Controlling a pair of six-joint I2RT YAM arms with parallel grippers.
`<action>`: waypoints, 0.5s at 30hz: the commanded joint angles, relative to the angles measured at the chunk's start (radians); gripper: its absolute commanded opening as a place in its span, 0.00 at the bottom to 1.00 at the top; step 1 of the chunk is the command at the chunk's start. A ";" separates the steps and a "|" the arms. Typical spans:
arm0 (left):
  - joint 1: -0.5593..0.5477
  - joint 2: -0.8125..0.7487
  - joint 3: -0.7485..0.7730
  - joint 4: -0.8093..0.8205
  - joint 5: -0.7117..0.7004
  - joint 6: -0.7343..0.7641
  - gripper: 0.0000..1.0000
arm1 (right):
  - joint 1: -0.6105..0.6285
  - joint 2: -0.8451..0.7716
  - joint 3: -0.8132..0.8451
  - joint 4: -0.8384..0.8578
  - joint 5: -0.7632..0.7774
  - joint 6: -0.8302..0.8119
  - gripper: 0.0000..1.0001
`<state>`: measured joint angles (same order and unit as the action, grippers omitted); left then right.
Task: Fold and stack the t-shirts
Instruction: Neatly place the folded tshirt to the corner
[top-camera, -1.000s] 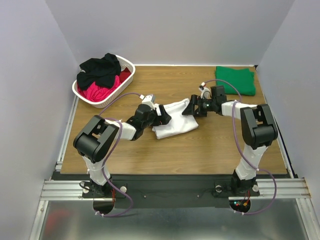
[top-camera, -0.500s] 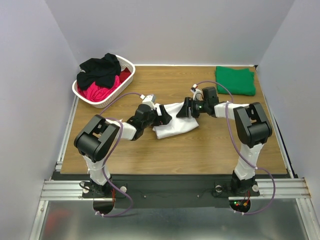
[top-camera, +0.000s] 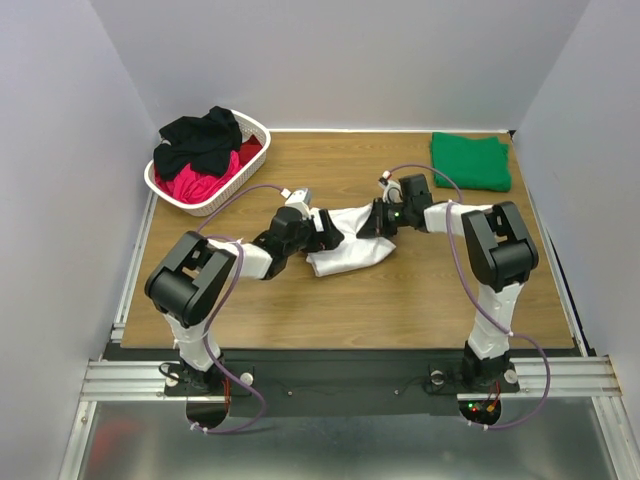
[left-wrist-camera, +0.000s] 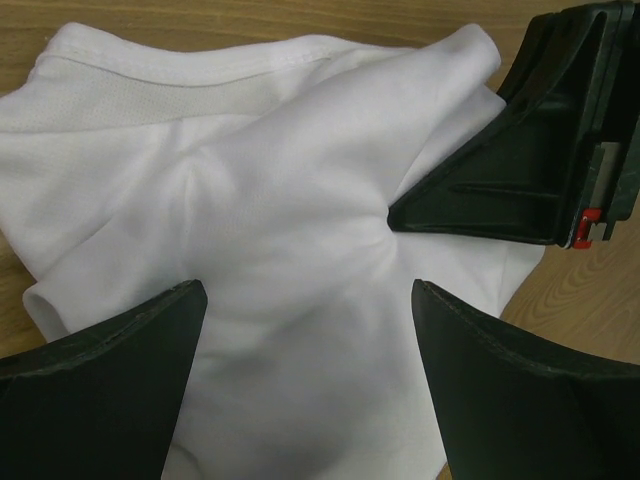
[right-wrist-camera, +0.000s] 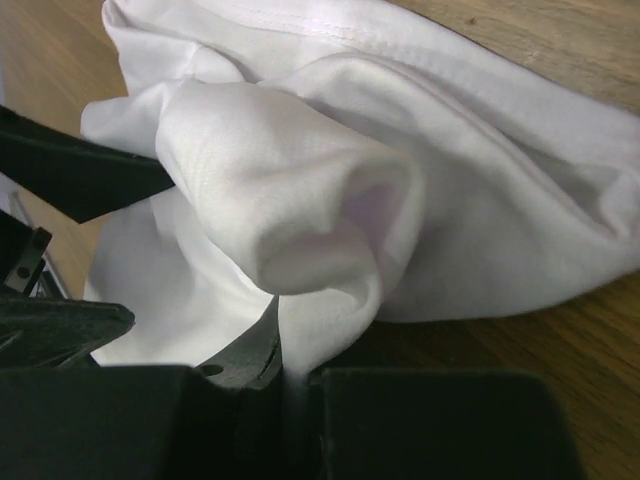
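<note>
Out in the middle of the brown wooden counter (top-camera: 400, 300), the right gripper (right-wrist-camera: 285, 385) is clamped tight on a bunched fold of the crumpled white cloth t-shirt (right-wrist-camera: 300, 200), and the fabric puffs up over its fingers. Facing it, the left gripper (left-wrist-camera: 310, 320) is spread wide with nothing in it, low over the same shirt's other side. A folded green cloth t-shirt (top-camera: 470, 160) lies in the far right corner. At far left, a white plastic lattice basket (top-camera: 240, 175) holds a black cloth t-shirt (top-camera: 200, 140) piled on a red-pink cloth t-shirt (top-camera: 195, 185).
</note>
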<state>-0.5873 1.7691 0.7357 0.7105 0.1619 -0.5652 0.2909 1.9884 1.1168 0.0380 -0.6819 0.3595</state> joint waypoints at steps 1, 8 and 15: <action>0.004 -0.114 0.034 -0.114 -0.005 0.030 0.97 | 0.010 0.001 0.102 -0.107 0.125 -0.060 0.00; 0.044 -0.253 -0.021 -0.164 -0.009 0.041 0.97 | -0.044 0.009 0.380 -0.318 0.211 -0.189 0.00; 0.084 -0.303 -0.087 -0.167 -0.004 0.051 0.97 | -0.160 0.110 0.664 -0.480 0.197 -0.295 0.00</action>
<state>-0.5167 1.4868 0.6773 0.5533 0.1566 -0.5419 0.1940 2.0556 1.6638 -0.3328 -0.5034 0.1570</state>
